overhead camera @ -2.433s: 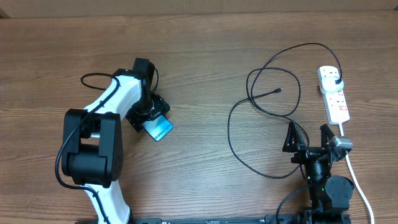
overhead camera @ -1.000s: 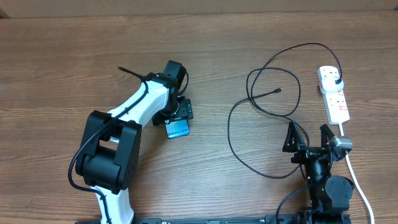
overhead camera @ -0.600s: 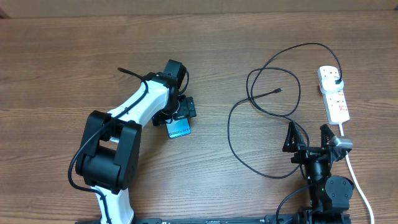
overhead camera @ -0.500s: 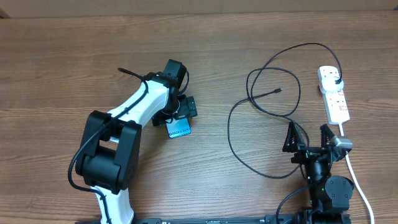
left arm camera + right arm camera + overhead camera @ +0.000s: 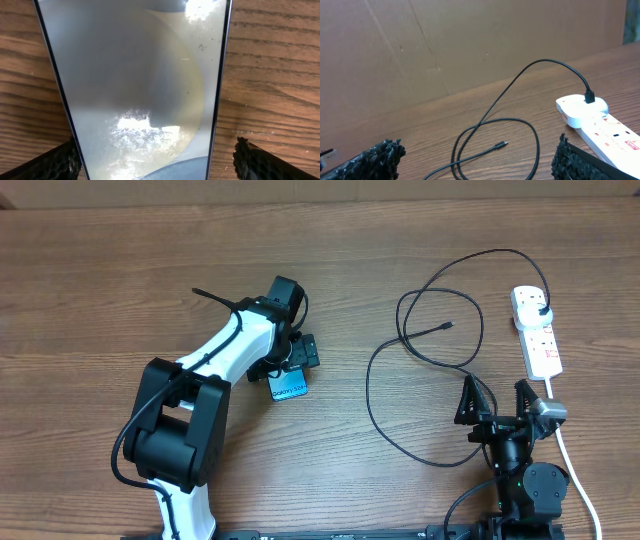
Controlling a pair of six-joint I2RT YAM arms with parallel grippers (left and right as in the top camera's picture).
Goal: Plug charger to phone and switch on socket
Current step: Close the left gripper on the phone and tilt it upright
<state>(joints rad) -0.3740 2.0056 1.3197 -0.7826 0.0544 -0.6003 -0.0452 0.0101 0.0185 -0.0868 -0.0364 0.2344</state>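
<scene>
The phone [image 5: 288, 388] lies flat on the wooden table with its light-blue screen up. It fills the left wrist view [image 5: 135, 85]. My left gripper [image 5: 291, 366] is open over its far end, one finger on each side; the right finger stands clear of the phone's edge. The charger, a thin black cable [image 5: 400, 350], lies in loops at the right. Its connector tip [image 5: 447, 326] lies free, also in the right wrist view [image 5: 503, 145]. Its plug [image 5: 541, 307] sits in the white socket strip [image 5: 540, 340]. My right gripper [image 5: 492, 406] is open and empty, near the front edge.
The strip's white cord [image 5: 572, 465] runs down past the right arm's base to the front edge. A cardboard wall [image 5: 445, 40] stands behind the table. Bare wood lies between the phone and the cable loops.
The left arm has moved the phone to the right, closer to the cable. In the last second its jaws have opened a little around the phone. The right arm has not moved.
</scene>
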